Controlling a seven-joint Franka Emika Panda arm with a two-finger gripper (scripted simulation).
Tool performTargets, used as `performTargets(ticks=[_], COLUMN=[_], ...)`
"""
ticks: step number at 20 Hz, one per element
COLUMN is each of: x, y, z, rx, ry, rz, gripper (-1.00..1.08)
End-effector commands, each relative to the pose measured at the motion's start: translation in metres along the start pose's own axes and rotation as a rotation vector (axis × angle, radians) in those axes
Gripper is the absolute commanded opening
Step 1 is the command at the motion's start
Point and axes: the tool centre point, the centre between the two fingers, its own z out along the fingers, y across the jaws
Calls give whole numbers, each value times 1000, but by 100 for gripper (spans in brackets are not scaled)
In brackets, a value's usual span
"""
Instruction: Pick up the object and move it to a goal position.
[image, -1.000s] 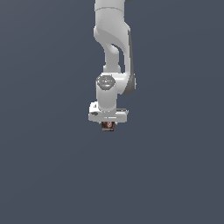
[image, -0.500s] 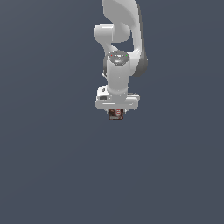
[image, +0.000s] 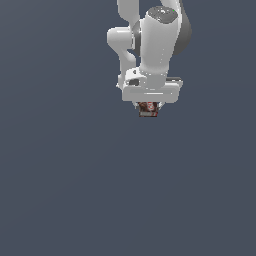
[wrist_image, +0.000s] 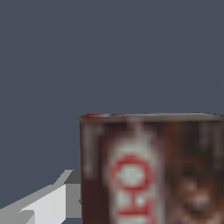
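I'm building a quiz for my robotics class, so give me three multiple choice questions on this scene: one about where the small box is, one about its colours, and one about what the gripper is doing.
1. Where is the small box?
A. Directly under the white gripper, between its fingers
B. Lying far off at the exterior view's left
C. On top of the arm

2. What colours does the box show?
A. Blue and yellow
B. Dark brown and red with whitish patches
C. Plain green

3. What state is the gripper in?
A. Wide open with nothing in it
B. Out of sight
C. Shut on the box

Answers: 1 A, the exterior view shows the box poking out just below the gripper body. 2 B, the wrist view shows its brown face with red print on a whitish patch. 3 C, the box hangs at the gripper with nothing visible beneath it.
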Motion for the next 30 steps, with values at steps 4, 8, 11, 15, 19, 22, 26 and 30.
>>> performTargets(ticks=[4,8,11,15,19,22,26,30], x=[-11,-19,-23,-28,-31,-32,-33,-33], y=[-29,-50,-65,-82,-95,-102,-108,-110], z=[-58,-98,-128,-161,-186,-199,-210,-214], rx=[-1,-1,0,1,2,2,2,3], ry=[-1,-1,-1,-1,-1,-1,-1,-1], rz=[1,1,0,0,0,0,0,0], gripper=[-100,-100,-100,-100,-100,-100,-100,-100])
